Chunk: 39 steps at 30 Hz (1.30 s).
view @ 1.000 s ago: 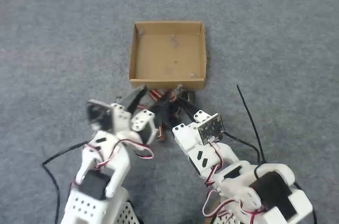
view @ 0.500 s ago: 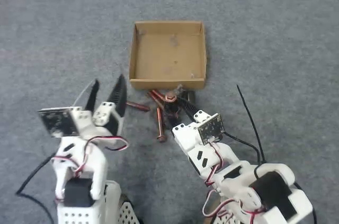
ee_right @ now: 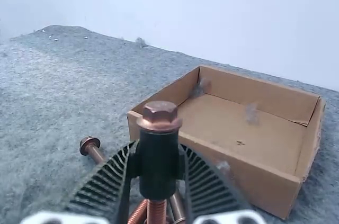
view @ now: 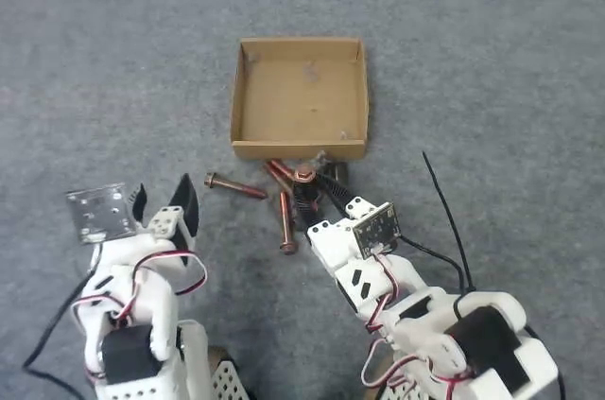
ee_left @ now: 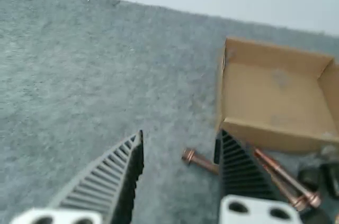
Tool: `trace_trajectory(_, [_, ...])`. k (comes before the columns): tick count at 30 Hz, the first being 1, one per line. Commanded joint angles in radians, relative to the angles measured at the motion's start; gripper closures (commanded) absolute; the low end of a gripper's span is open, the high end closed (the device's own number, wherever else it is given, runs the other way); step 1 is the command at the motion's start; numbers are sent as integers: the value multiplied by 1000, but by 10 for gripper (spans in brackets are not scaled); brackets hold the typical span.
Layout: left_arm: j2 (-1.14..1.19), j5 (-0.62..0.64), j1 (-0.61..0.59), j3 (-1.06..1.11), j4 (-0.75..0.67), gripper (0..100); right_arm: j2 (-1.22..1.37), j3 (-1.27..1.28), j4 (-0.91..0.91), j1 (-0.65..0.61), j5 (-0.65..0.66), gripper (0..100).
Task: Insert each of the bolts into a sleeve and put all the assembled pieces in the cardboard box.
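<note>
Well, in the high view the open-topped brown cardboard box [view: 299, 147] sits at upper centre of the frame with nothing in it. Just below its near wall, the right gripper [view: 307, 196] is clamped on an upright black cylindrical sleeve [view: 303, 200] with a copper-coloured hex-head bolt [view: 303, 174] seated in it. The box lies straight up-frame from that arm and very near, so I judge the drop to be the right arm's. At lower left the left gripper [view: 163, 194] hangs with fingers spread, holding nothing. A loose copper bolt [view: 236, 185] lies just to its right, long axis across the frame and head toward that gripper. Another loose bolt [view: 285, 222] lies up-and-down on the grey carpet [view: 492, 88].

From the left wrist, the left gripper [ee_left: 181, 138] gapes wide. The loose copper bolt [ee_left: 197, 160] lies beyond its tips, part hidden by one finger. The cardboard box [ee_left: 265, 134] stands farther off.

From the right wrist, the right gripper [ee_right: 159, 155] pinches the sleeve [ee_right: 158, 168], with the bolt [ee_right: 159, 116] head on top. The cardboard box [ee_right: 254, 176] is just beyond, bare inside.
</note>
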Motion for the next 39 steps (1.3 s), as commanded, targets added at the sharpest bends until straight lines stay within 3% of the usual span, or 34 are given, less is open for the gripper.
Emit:
trace_trajectory(1, [-23,-61,-6,16,23,794,-54,17,-7,15,-6,993])
trace_trajectory(17, [-23,-72,-8,186,26,799,-48,17,-7,15,-6,993])
trace_trajectory(22, [-23,-71,-6,186,26,991,-58,9,-13,62,-6,993])
trace_trajectory(36, [-21,-72,-8,203,21,991,-58,-17,-13,82,-6,993])
trace_trajectory(39, [-21,-75,-58,206,18,991,-58,-54,-12,114,-6,993])
